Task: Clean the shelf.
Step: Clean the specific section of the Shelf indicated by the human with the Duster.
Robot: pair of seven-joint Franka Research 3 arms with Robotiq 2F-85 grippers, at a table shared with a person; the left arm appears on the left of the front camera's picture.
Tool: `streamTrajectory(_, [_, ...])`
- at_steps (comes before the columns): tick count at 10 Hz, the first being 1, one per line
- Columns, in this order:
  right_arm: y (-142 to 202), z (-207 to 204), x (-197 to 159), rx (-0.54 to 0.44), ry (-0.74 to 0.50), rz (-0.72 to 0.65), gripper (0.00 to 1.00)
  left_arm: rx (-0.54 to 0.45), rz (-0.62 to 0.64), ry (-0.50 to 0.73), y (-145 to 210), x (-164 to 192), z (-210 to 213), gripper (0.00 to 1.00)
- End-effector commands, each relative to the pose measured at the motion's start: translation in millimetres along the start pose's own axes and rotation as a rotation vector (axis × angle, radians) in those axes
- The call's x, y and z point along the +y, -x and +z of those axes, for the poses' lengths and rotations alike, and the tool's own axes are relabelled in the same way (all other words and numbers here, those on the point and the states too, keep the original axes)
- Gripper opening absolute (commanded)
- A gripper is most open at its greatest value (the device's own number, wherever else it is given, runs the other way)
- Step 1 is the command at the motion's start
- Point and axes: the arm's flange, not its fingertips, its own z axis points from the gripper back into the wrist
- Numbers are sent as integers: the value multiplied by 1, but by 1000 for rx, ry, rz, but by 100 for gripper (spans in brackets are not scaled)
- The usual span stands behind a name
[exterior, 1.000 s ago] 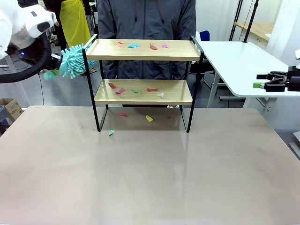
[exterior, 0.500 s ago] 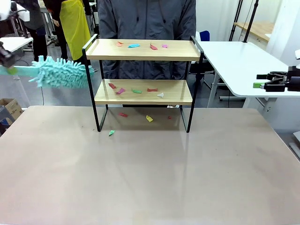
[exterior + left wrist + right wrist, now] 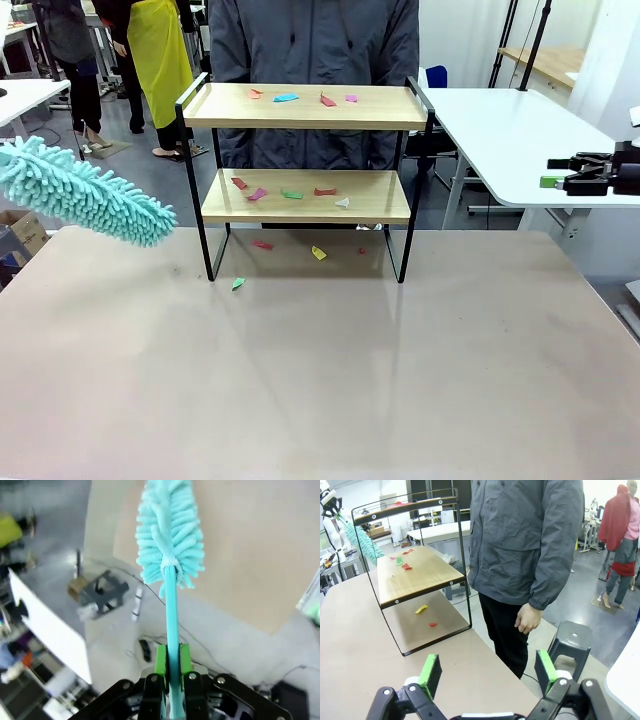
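The table [image 3: 320, 380] is cut off by the lower and side edges of the front view. Behind the shelf stands a person [image 3: 310, 40], cropped at the top and with legs hidden by the boards; in the right wrist view one hand [image 3: 527, 617] hangs loose by the jacket hem.

The shelf [image 3: 380, 205] stands at 12 o'clock on the table, near the far edge. Its long axis runs from 9 to 3 o'clock and its open front faces the robot.

The duster [image 3: 85, 192] hangs at 9 o'clock, apart from the shelf. Its fluffy head slants from 10 toward 4 o'clock, tip nearest the shelf's left legs, and its handle is lost past the picture's edge.

In the blurred left wrist view, the left gripper [image 3: 172, 657] is clenched on the duster's handle, the head pointing away to 12 o'clock.

The right gripper [image 3: 553, 171] sits at 3 o'clock, partly cut off, off the table's side; its pads [image 3: 430, 675] are spread wide around nothing.

Coloured scraps [image 3: 286, 97] lie on both boards and on the table beneath; what they are made of is unclear.
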Motion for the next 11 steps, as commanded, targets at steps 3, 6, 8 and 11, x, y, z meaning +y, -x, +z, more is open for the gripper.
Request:
streamTrajectory(3, [-9, -2, 4, 6, 16, -13, 100, -171, -286, 154, 4, -19, 4, 13])
streamTrajectory(6, [-9, -2, 4, 6, 16, -13, 100, -209, -346, 318, -19, -32, -1, 13])
streamTrajectory(8, [-9, -2, 4, 6, 16, -13, 100, -216, -283, 316, -28, -27, -15, 13])
streamTrajectory(11, [-9, -2, 4, 6, 16, -13, 100, -201, -336, 309, -22, -40, -12, 13])
